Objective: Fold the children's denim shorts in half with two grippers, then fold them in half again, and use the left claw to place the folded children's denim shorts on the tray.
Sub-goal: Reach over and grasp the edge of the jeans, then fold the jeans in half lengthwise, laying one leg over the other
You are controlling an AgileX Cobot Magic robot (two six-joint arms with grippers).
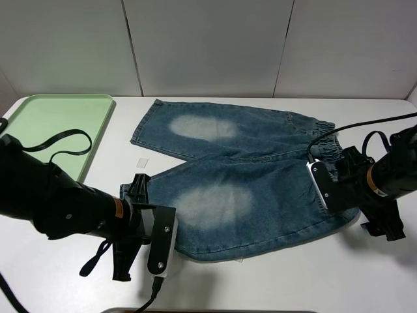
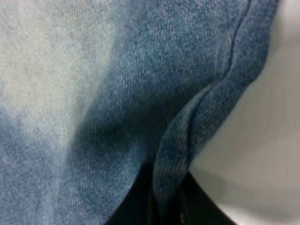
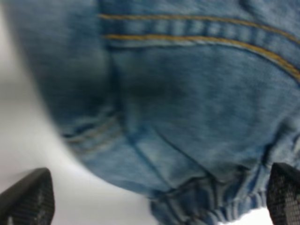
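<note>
The denim shorts [image 1: 241, 189] lie flat, legs pointing left, gathered waistband right; left tool [image 2: 161, 208] pinches a cuff, right tool [image 3: 154, 194] gapes.

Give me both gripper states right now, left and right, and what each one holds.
Left gripper: closed, pinching the cuff hem of the children's denim shorts.
Right gripper: open, fingers either side of the waistband, holding nothing.

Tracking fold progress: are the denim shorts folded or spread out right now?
Spread out, unfolded: the denim shorts lie flat on the table, with both legs side by side, both faded ovals showing and no layer doubled over.
</note>
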